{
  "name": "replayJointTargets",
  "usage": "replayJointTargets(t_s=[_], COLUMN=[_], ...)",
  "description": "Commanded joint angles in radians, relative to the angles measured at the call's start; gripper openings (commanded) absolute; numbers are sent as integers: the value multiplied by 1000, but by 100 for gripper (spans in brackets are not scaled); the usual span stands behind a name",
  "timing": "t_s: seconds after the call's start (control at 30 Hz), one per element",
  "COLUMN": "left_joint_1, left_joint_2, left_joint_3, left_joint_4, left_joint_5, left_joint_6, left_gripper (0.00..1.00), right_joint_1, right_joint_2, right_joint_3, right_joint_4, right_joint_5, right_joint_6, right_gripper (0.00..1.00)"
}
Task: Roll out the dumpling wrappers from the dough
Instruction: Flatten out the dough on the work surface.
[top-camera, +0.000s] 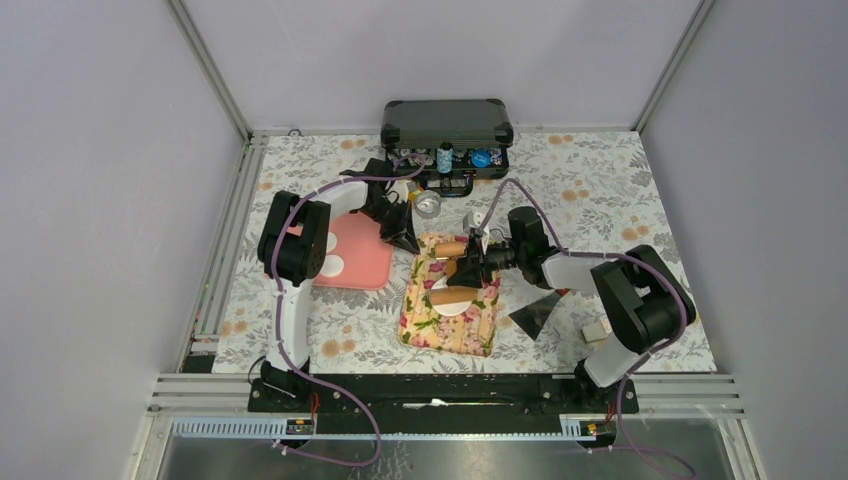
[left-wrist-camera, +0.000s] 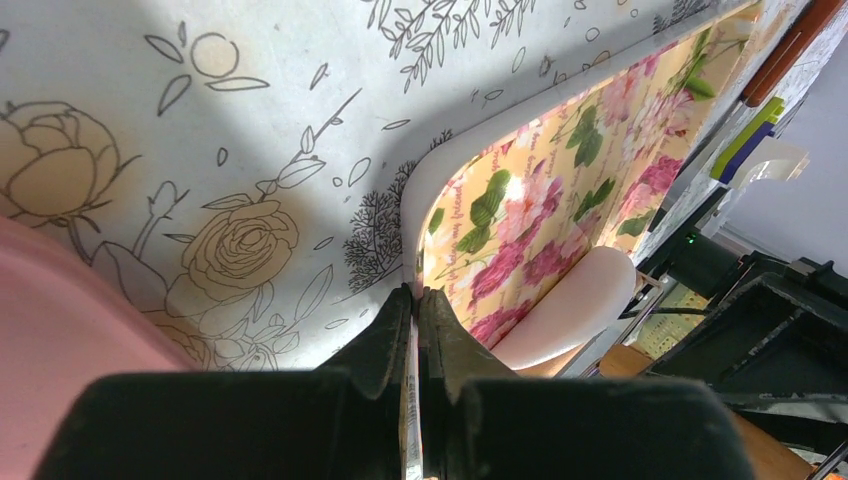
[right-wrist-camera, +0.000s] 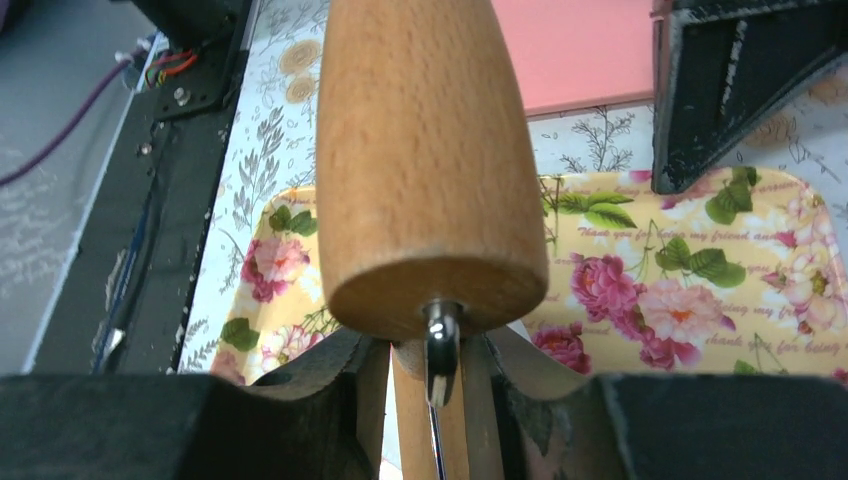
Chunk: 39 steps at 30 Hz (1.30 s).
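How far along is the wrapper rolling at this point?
Mid-job. In hand: the right gripper holds the rolling pin at a white dough piece on the floral tray, whose rim the left gripper pinches. At least one white round lies on the pink tray; I cannot tell whether it is a finished wrapper or dough left to roll.
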Motion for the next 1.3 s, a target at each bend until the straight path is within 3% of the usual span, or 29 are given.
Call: replayJointTargets(t_s=[0.0, 0.6, 0.87, 1.1, 1.27], left_joint_1=[24, 27, 25, 24, 24], left_joint_2=[-36, -40, -35, -47, -44], left_joint_3=[3, 1, 0, -32, -36], left_joint_4=[43, 42, 42, 81, 92], left_joint_5=[23, 25, 35, 23, 24], left_joint_6=[-3, 0, -3, -38, -48], left_gripper=[0, 0, 0, 0, 0], right_joint_1=[-15, -127, -210, -209, -205], right_joint_2=[119, 216, 296, 138, 151], right_joint_3=[-10, 100, 162, 92, 71], right_joint_4=[0, 91, 424, 467, 513], right_joint_5=[195, 287, 82, 328, 326], right_joint_6=[181, 409, 1013, 951, 1000], right_gripper=[0, 0, 0, 0, 0])
